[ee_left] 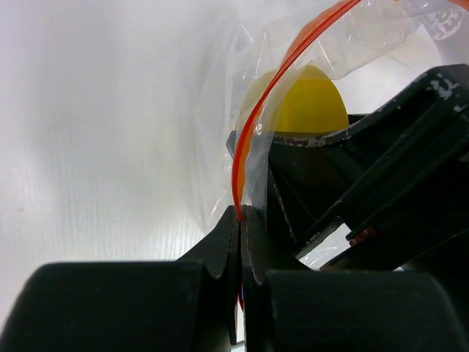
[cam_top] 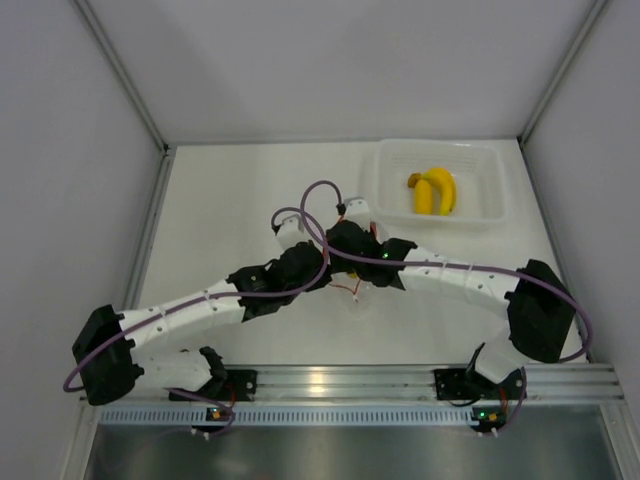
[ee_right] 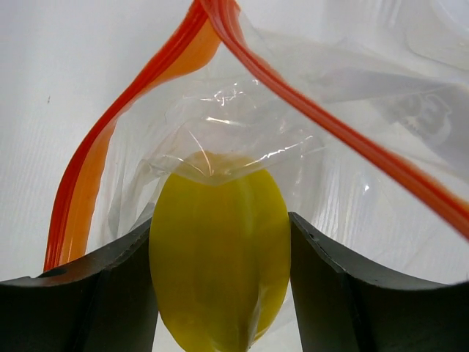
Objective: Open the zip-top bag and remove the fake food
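Wrist views alone show left end effector [ee_left: 240, 220] pinching zip-top bag [ee_left: 253, 128], right end effector [ee_right: 220, 224] clamping fruit [ee_right: 220, 271]

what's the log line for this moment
left gripper: shut on bag | right gripper: shut on fruit in open bag | banana: in tray

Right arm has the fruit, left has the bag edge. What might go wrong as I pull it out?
1. Clear film drapes over the top of the fruit held in the right gripper, so the zip-top bag may drag along.
2. The left gripper pinches only the orange zipper strip; a hard pull might slip it free.
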